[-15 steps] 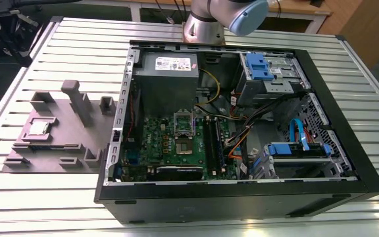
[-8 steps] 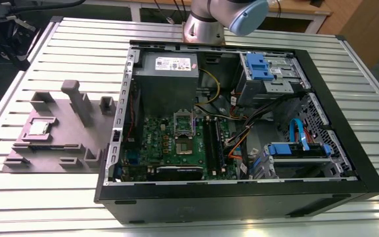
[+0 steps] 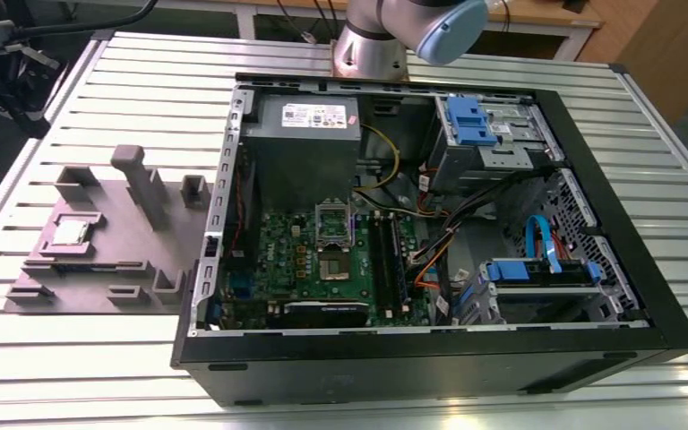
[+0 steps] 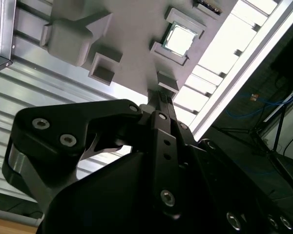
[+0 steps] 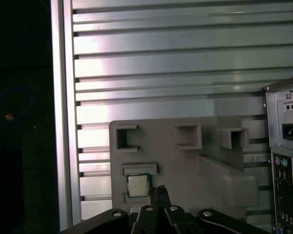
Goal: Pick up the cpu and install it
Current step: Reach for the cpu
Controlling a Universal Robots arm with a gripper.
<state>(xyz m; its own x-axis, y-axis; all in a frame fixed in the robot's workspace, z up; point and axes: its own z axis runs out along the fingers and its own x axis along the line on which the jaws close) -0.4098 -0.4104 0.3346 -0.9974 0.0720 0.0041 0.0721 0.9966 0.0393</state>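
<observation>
The cpu (image 3: 72, 231) is a small silvery square chip lying flat in a recess of the grey holder block (image 3: 129, 260), at the exterior view's left of the open computer case. Both wrist views look down on the cpu (image 4: 180, 38) (image 5: 137, 185) from well above. My gripper (image 4: 161, 96) (image 5: 158, 190) hangs over the holder block near the chip, its two black fingers pressed together with nothing between them. Inside the case, the green board (image 3: 320, 269) carries the dark square socket frame (image 3: 336, 235).
The black case (image 3: 440, 358) lies open on the slatted metal table (image 3: 117, 90), holding a grey power box (image 3: 305, 125), blue drive brackets (image 3: 469, 121) and loose cables. The holder block has raised posts (image 3: 141, 184). The table's edge rail (image 5: 63, 122) runs beside the block.
</observation>
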